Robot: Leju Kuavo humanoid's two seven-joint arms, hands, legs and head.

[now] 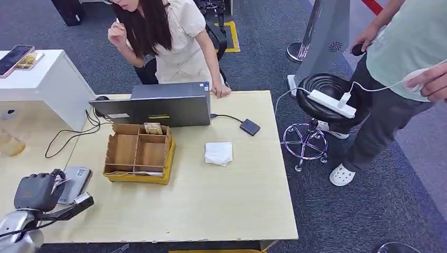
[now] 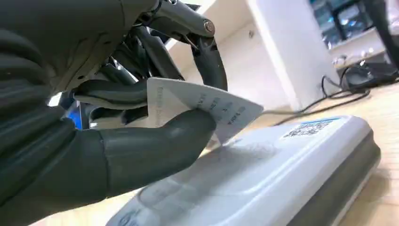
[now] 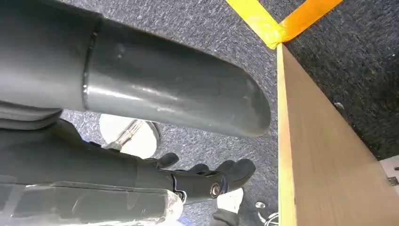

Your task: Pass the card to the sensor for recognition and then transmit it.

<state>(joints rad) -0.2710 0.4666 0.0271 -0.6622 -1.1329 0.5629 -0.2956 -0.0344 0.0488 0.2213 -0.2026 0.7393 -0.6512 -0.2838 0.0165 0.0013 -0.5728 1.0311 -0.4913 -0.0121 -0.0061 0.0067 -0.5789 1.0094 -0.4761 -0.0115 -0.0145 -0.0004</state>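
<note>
My left hand (image 1: 37,191) is at the table's front left corner, over the flat grey sensor (image 1: 76,179). The left wrist view shows the white printed card (image 2: 202,106) pinched between the thumb and dark fingers (image 2: 117,92) of my left hand (image 2: 94,141). The card's free corner tilts down close above the sensor's pale top (image 2: 282,160); I cannot tell whether they touch. My right hand (image 3: 155,108) hangs beside the table's side edge (image 3: 301,141) over the carpet, thumb apart from the fingers, holding nothing.
A wooden compartment box (image 1: 138,153) stands mid-table to the right of the sensor, with a dark laptop (image 1: 158,105) beyond it. A white folded cloth (image 1: 219,153) and a small black device (image 1: 250,127) lie to the right. One person (image 1: 174,37) leans over the far edge; another (image 1: 400,68) stands right by a stool (image 1: 327,95).
</note>
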